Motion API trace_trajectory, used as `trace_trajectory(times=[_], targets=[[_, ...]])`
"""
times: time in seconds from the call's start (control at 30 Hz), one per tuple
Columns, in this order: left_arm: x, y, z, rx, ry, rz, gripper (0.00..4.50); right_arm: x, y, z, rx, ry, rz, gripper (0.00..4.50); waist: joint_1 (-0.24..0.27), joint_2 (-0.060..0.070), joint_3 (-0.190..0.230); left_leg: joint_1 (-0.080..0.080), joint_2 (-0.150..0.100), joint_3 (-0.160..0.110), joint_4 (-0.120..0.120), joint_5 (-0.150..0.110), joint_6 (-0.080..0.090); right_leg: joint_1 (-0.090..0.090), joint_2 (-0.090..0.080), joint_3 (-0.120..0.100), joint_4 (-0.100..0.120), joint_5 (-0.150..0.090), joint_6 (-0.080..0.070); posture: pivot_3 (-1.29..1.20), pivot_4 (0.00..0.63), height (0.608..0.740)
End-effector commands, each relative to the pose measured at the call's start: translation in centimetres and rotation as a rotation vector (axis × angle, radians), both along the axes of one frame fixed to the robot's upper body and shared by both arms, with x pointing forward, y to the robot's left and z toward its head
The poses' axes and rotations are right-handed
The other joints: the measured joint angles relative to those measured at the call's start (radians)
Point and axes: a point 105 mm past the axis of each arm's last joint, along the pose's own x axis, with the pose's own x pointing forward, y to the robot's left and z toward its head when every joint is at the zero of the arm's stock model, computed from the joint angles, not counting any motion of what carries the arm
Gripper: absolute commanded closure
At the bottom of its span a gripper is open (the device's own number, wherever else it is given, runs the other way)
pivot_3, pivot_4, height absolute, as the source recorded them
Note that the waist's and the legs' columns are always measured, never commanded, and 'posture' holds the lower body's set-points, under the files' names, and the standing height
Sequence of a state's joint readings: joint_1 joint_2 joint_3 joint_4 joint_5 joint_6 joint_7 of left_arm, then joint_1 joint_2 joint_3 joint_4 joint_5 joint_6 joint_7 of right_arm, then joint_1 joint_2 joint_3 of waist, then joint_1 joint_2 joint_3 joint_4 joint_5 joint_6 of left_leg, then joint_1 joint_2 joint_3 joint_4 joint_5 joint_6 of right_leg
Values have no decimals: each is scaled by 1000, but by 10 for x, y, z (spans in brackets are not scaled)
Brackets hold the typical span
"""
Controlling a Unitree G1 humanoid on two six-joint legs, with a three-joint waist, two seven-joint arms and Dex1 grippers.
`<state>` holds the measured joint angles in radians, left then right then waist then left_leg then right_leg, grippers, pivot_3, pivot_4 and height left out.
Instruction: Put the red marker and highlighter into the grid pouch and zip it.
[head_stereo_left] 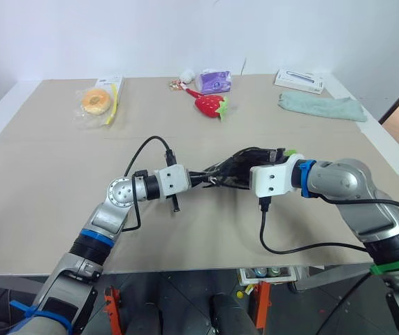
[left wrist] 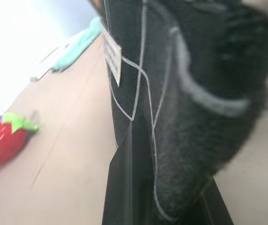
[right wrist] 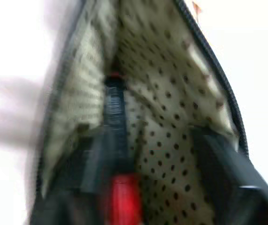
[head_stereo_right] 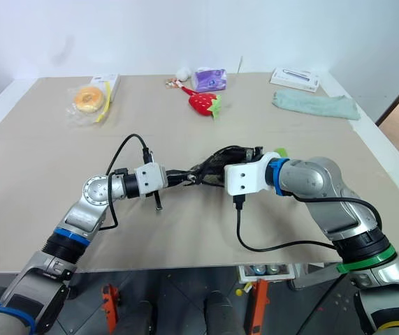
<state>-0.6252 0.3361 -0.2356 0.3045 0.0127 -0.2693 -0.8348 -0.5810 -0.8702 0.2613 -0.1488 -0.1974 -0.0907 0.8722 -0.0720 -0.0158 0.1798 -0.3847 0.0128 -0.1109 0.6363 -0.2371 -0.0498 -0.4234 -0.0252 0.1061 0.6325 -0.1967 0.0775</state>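
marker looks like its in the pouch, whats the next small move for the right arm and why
Probably draw the right gripper back out of the grid pouch. Its fingers stand apart with the red marker lying loose between them against the dotted lining, so it seems released. The left gripper holds the pouch, and the highlighter is yet to go in.

Silver-grey metal arms, white wrist housings, black fingers on the left gripper [head_stereo_left: 209,179] and right gripper [head_stereo_left: 244,167]. Blue rings near forearms, green band on right. Black cables loop from both wrists; markings possibly present, unreadable.
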Motion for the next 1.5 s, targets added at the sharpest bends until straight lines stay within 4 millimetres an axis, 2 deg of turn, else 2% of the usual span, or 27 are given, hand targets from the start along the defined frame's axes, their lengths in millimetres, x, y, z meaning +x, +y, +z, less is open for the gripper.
trace_trajectory(times=[0.03, 0.13, 0.3, 0.37, 0.47, 0.57, 0.67, 0.73, 0.87, 1.0, 1.07, 1.17, 1.27, 1.5], targets=[[7, 4, 21, -60, -42, 41, 4500, -11, 0, 18, 42, 15, -5, 137, 0, 0, 0, 0, 0, 0, 0, 0, 0, 0, 0, 0, 0, 0, 0, 0, 150, 740], [10, 6, 20, -57, -41, 61, 4500, -17, 2, 25, 94, 54, -13, 137, 0, 0, 0, 0, 0, 0, 0, 0, 0, 0, 0, 0, 0, 0, 0, 0, 150, 740], [15, 18, 14, -46, -18, 104, 4500, -29, -6, 70, 364, 160, -45, 137, 0, 0, 0, 0, 0, 0, 0, 0, 0, 0, 0, 0, 0, 0, 0, 0, 150, 740], [17, 20, 15, -51, -16, 113, 4500, -31, -11, 80, 458, 208, -56, 137, 0, 0, 0, 0, 0, 0, 1, 0, 0, 0, 0, 0, 0, 0, 0, 0, 150, 740], [19, 21, 16, -55, -21, 121, 4500, -15, -42, 85, 539, 208, -234, 137, 1, 0, 0, 0, 0, 0, 1, 0, 0, 1, 0, -1, 0, 0, 0, 0, 150, 740], [20, 23, 18, -62, -22, 129, 4500, 19, -97, 67, 619, 199, -593, 137, 3, 0, 0, 0, 0, 0, 1, 0, 0, 1, 0, 0, 0, 0, 0, 0, 150, 740], [20, 23, 19, -65, -24, 130, 4500, 34, -132, 41, 755, 276, -859, 137, 3, 0, 0, 0, 0, 0, 1, 0, 0, 1, 0, 0, 0, 0, 0, 0, 150, 740], [20, 23, 19, -67, -26, 130, 4500, 39, -147, 23, 788, 299, -998, 137, 2, 0, 0, 0, 0, 0, 0, 0, 0, 0, 1, 0, 1, 1, -2, 0, 150, 740], [20, 23, 22, -78, -27, 130, 4500, 40, -137, -10, 823, 409, -1060, 137, -1, 1, 0, 0, 0, 0, -1, 0, 1, -1, 1, 0, 1, 3, -5, 0, 150, 740], [20, 23, 23, -79, -28, 129, 4500, 42, -129, -24, 881, 470, -1082, 137, -1, 1, 0, 0, 0, 0, -1, 0, 1, -1, 1, 1, 1, 3, -4, 0, 150, 740], [19, 22, 23, -79, -27, 128, 4500, 43, -129, -30, 894, 485, -1096, 137, -1, 1, 0, -1, 0, 0, 0, 0, 0, -1, 0, 1, 1, 3, -4, 0, 150, 740], [19, 22, 24, -81, -29, 125, 4500, 45, -145, -49, 889, 482, -1201, 137, -1, 0, -1, 0, 0, 0, 0, 0, 0, 0, 0, 0, 1, 3, -4, 0, 150, 740], [18, 21, 25, -82, -31, 122, 4500, 48, -157, -53, 894, 443, -1242, 137, -1, 1, -1, 0, 0, 0, 0, 0, 0, -1, 0, 0, 1, 3, -4, 0, 150, 740], [17, 20, 25, -86, -31, 118, 4500, 49, -155, -61, 957, 505, -1254, 137, -1, 1, -1, 0, 0, 0, 0, 1, 1, 0, 1, 0, 1, 1, 0, 0, 150, 740]])
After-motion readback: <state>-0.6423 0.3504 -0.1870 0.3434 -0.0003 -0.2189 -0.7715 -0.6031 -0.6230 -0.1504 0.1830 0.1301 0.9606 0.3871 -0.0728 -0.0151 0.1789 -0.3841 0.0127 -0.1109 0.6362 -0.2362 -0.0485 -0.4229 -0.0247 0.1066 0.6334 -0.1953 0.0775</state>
